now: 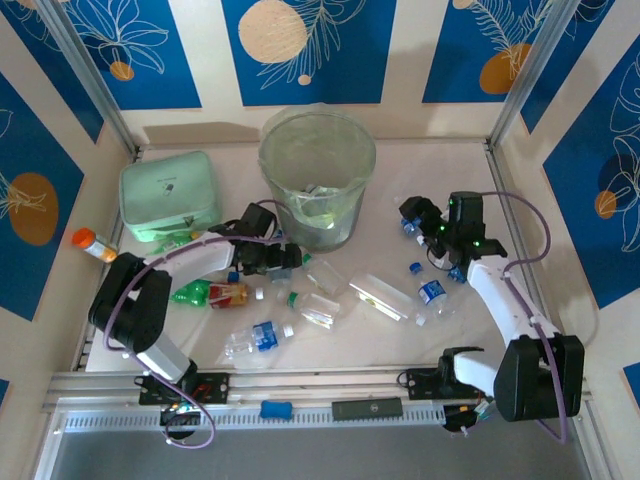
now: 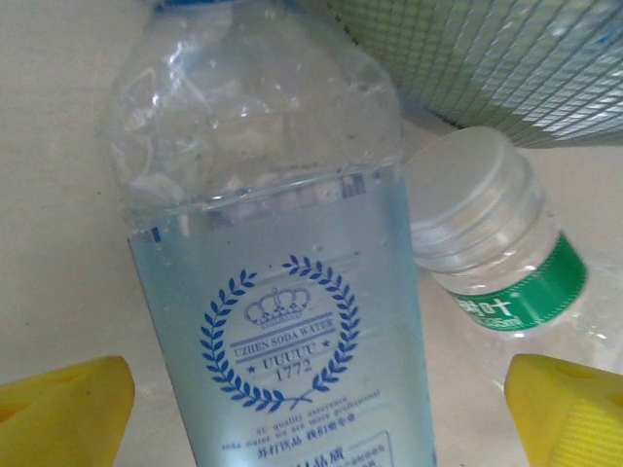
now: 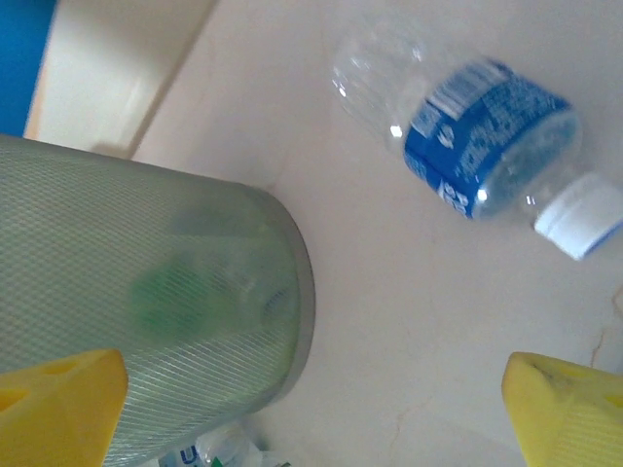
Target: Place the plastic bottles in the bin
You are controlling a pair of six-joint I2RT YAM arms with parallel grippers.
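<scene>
The bin (image 1: 318,175) stands at the back centre, with bottles showing through its wall (image 3: 146,311). My left gripper (image 1: 285,258) is low at the bin's front base and open. Its yellow fingertips (image 2: 63,409) stand wide on either side of a clear bottle with a pale blue label (image 2: 282,321), not touching it. A white-capped, green-labelled bottle (image 2: 496,253) lies beside that one. My right gripper (image 1: 412,218) is open and empty to the right of the bin, its fingertips (image 3: 565,409) apart over bare table. A blue-labelled bottle (image 3: 496,146) lies just beyond it.
More bottles lie across the table: a green one (image 1: 190,293), a red-orange labelled one (image 1: 228,294), a blue-labelled one (image 1: 258,338) and clear ones (image 1: 380,297). A mint green zip case (image 1: 170,195) and an orange-capped vial (image 1: 92,243) sit at the left. A blue-capped bottle lies on the right.
</scene>
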